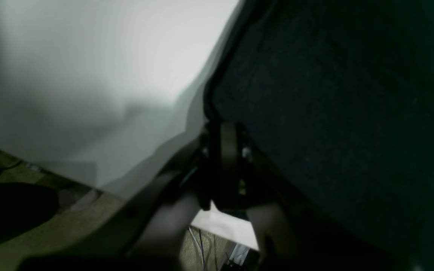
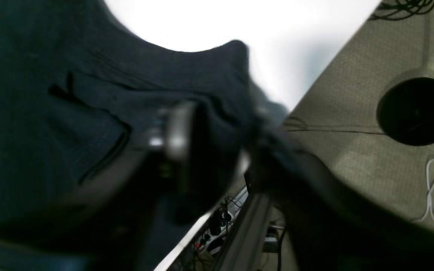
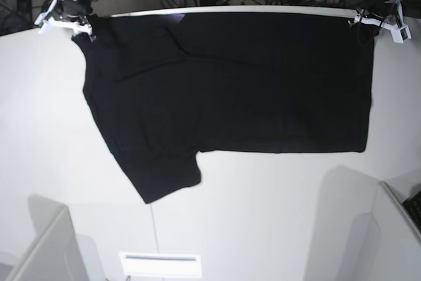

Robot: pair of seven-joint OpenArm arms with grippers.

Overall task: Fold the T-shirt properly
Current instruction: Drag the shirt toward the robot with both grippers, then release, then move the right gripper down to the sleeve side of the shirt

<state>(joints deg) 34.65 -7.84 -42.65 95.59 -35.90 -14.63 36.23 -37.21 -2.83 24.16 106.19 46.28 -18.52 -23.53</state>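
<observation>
White tabletop (image 3: 263,215) bearing the black T-shirt (image 3: 223,90), folded lengthwise along its far edge; left gripper (image 3: 380,21) barely parted, right gripper (image 3: 66,21) jaws apart around cloth, releasing corners; next, likely regrasping for the crosswise fold.

Wrist views dim, motion-blurred, base view bright, sharp, soft shadows, edge distortion
</observation>
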